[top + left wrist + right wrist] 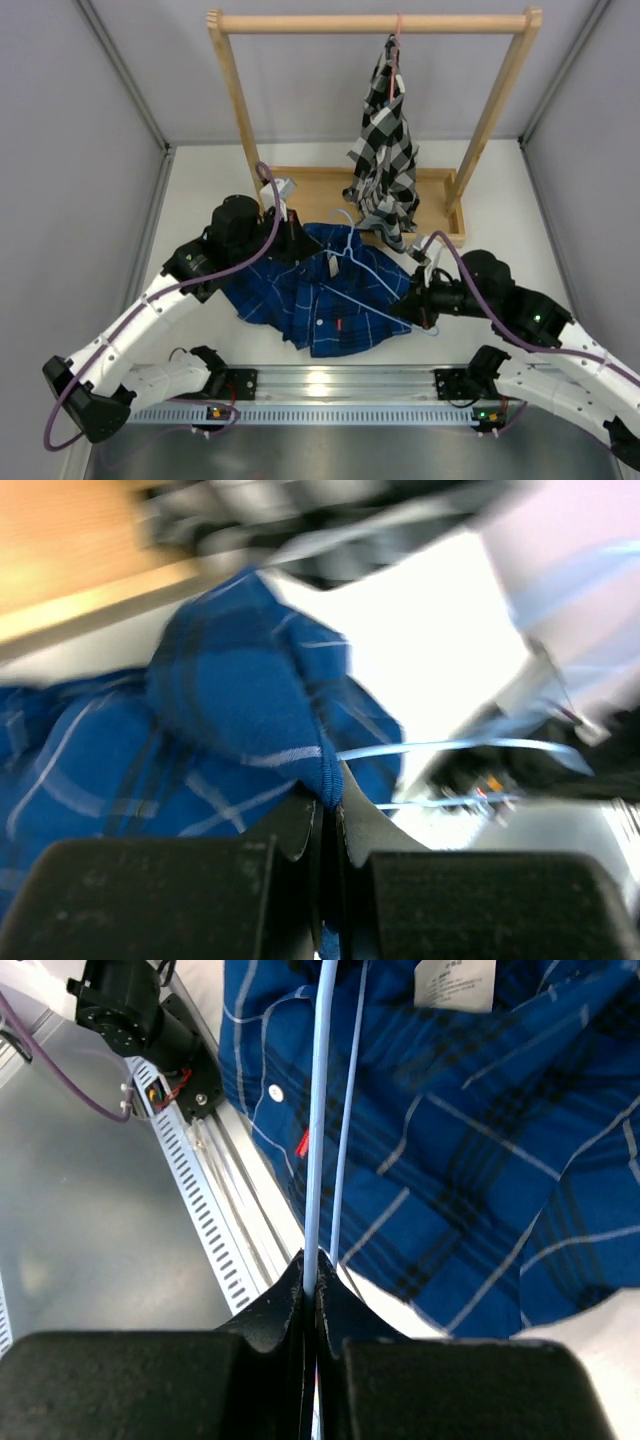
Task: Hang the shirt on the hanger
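The dark blue plaid shirt (320, 295) lies crumpled on the white table between the two arms. My left gripper (298, 240) is at the shirt's upper left edge. In the left wrist view it (330, 798) is shut on a fold of the shirt (240, 700), lifting it. The light blue hanger (368, 265) lies across the shirt, hook toward the rack. My right gripper (416, 303) is at the hanger's right end. The right wrist view shows it (312, 1265) shut on the hanger (322, 1110) wire, above the shirt (480, 1140) with its red tag (302, 1145).
A wooden rack (370, 22) stands at the back, its base tray (310, 185) just behind the shirt. A black-and-white checked shirt (385, 150) hangs from it on a pinkish-red hanger (397, 30). An aluminium rail (340, 385) runs along the near edge. Grey walls close both sides.
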Controlling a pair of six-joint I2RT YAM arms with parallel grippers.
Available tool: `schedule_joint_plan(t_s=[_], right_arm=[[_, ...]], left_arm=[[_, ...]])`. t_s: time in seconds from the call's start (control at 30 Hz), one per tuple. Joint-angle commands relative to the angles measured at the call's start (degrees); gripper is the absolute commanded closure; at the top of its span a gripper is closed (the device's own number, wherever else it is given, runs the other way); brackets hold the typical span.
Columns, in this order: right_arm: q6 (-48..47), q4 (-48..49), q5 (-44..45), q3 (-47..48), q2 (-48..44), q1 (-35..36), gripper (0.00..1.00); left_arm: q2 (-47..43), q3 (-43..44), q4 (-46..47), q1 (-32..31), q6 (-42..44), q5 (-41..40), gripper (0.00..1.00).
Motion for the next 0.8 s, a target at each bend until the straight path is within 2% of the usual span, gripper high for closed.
schedule_joint_plan(t_s=[0.0,0.1,0.2,0.27,0.33,0.4,0.53,0.67,0.77], right_arm=[[-2.9,11.2,-6.0,2.5,4.2,0.1,1.00],[-3.1,15.0,-5.6,5.2,5.8,0.1,1.00],[-0.5,24.4,-7.4,5.2,4.9,0.1,1.00],[1.3,34.4,-11.5,2.1,3.9,0.1,1.00],[-0.7,37.8,-20.9,0.2,4.4,0.1,1.00],[-0.9,41.6,-24.2,-1.8,5.2,0.2,1.00],[-1.0,43.4,-22.9,-7.4,3.7,0.1,1.00],[-2.0,43.9,-22.9,-8.9,1.7,0.1,1.00],[-3.1,44.1,-24.0,-8.6,2.9,0.2,1.00]], left_arm=[[0.4,10.8,-1.7,-2.1,6.7,14.2,1.00],[0.0,19.2,-10.1,-3.9,11.2,11.8,1.00],[0.4,26.8,-18.0,-4.6,14.9,7.3,1.00],[1.1,29.9,-21.7,-4.6,17.1,2.4,1.00],[2.0,32.9,-25.8,-4.6,18.9,-1.1,1.00],[2.2,33.4,-27.3,-4.6,20.2,-5.0,1.00],[1.3,32.8,-28.9,-4.6,23.1,-1.4,1.00],[1.3,34.0,-31.3,-4.7,25.2,-1.3,1.00],[2.1,35.1,-31.8,-4.7,27.0,6.2,1.00]])
